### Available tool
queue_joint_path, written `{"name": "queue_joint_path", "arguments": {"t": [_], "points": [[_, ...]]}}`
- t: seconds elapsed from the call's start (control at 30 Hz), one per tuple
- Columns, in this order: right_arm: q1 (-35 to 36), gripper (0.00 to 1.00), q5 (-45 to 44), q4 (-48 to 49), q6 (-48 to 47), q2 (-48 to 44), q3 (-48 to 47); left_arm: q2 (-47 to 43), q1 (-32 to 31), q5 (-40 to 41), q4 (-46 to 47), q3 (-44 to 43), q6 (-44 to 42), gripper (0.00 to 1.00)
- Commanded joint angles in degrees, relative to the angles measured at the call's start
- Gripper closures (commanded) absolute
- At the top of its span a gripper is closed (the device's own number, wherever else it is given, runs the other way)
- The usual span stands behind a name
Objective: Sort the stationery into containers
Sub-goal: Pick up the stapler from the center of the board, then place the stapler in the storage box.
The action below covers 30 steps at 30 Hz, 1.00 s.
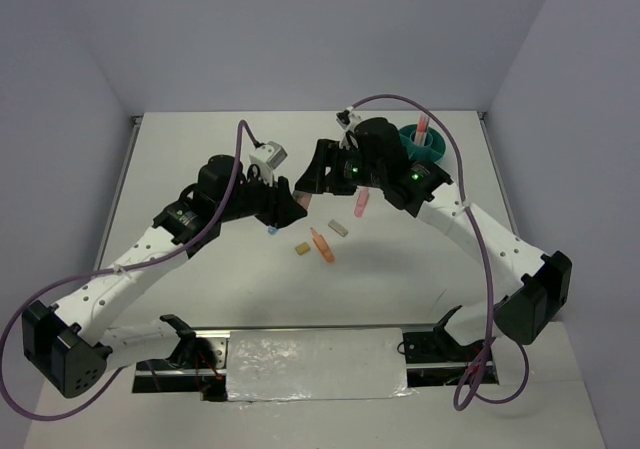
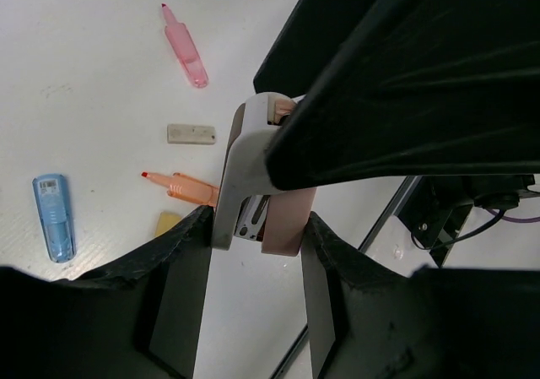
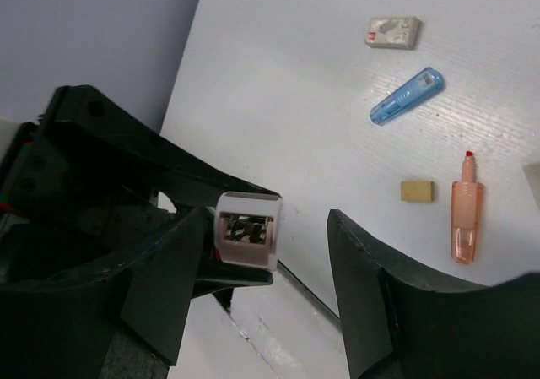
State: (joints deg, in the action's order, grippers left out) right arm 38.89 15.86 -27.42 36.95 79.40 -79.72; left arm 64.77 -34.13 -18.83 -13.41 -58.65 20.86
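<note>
Left of the round teal plastic cup (image 1: pixel 438 151), a pink-and-grey plastic block (image 2: pixel 245 159) is clenched by the left gripper (image 2: pixel 256 220), straddled by the released right gripper (image 3: pixel 272 231), and could be dropped if freed early.

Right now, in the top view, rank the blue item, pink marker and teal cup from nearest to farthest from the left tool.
1. Blue item, just on the near side of the left tool, which grips a pink-white piece.
2. Pink marker, off to its right.
3. Teal cup, at the far right.
</note>
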Motion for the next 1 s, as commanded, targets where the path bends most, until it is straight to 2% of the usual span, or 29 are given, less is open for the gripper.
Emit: {"name": "queue_joint_path", "arguments": {"t": [0.0,0.03,0.07,0.13,0.17,0.23,0.3,0.33,0.37,0.4,0.47,0.53,0.57,0.63,0.67,0.73,0.77,0.8,0.87,0.9,0.97], "points": [[0.48,0.33,-1.10,-2.02,-3.11,1.28,-3.33,0.44,-0.32,-2.18,3.21,-2.78,-1.88,0.94],[0.57,0.34,-0.74,-2.20,-3.29,1.90,-3.51,0.44,-0.32,-2.09,3.56,-2.78,-1.79,0.94],[0.66,0.40,-0.04,-1.94,-3.29,2.08,-3.42,0.44,-0.41,-2.26,3.65,-2.78,-1.79,0.93],[0.66,0.47,3.38,-0.63,-3.20,2.08,-2.46,0.44,-0.41,-2.09,4.00,-2.78,-1.79,0.90],[0.57,0.57,4.87,1.12,-2.76,1.99,-2.11,0.53,-0.41,-1.57,3.92,-2.87,-1.70,0.89],[0.48,0.70,9.08,2.36,-2.85,2.17,-1.31,0.97,-0.32,-1.21,3.65,-2.87,-2.14,0.84],[0.31,0.79,11.55,4.65,-3.29,2.25,-0.44,1.58,-0.32,-1.21,3.22,-3.40,-2.49,0.70],[-0.04,0.98,13.04,5.00,-3.55,2.34,-0.35,1.76,-0.41,-1.30,2.95,-3.57,-2.67,0.59],[-0.74,1.00,13.58,5.53,-4.16,2.17,-0.17,1.93,-0.32,-0.25,2.08,-4.18,-2.58,0.47],[-3.01,1.00,14.11,6.58,-3.99,1.91,1.05,2.02,-0.41,0.80,1.46,-4.54,-2.41,0.29],[-6.36,1.00,19.43,11.39,-0.15,0.94,3.16,2.37,-0.41,3.34,0.06,-5.33,-2.58,0.23],[-11.53,1.00,23.67,17.45,1.80,-0.02,6.06,2.46,-0.32,5.54,-1.79,-5.59,-2.41,0.11],[-13.13,1.00,25.00,18.18,1.46,-0.29,6.51,2.55,-0.32,7.56,-2.40,-5.77,-2.41,0.01],[-18.20,1.00,25.01,16.71,-1.95,-0.30,4.68,3.25,-0.32,10.11,-4.77,-6.12,-2.14,0.01],[-20.33,1.00,24.05,11.82,-9.10,-0.03,3.10,3.69,-0.15,11.35,-6.18,-6.91,-2.14,0.01],[-23.85,1.00,15.03,6.70,-18.44,0.58,-1.39,4.92,-0.06,12.85,-10.21,-7.88,-2.32,0.01],[-26.82,1.00,10.47,4.76,-26.32,0.67,-2.01,5.19,0.03,13.03,-11.45,-8.75,-2.40,0.01],[-27.98,1.00,1.90,5.18,-29.45,1.02,-1.93,5.45,0.03,12.51,-12.68,-9.19,-2.84,0.01],[-30.53,1.00,-5.88,8.41,-36.90,1.81,-0.97,5.10,0.12,11.54,-15.94,-9.72,-3.37,0.01],[-31.07,1.00,-13.67,9.57,-39.56,3.47,-0.87,4.32,0.03,10.49,-16.82,-9.81,-3.55,0.01],[-32.30,1.00,-19.87,11.94,-42.31,5.23,-1.22,3.17,0.03,9.60,-18.58,-9.12,-3.55,0.01]]}}
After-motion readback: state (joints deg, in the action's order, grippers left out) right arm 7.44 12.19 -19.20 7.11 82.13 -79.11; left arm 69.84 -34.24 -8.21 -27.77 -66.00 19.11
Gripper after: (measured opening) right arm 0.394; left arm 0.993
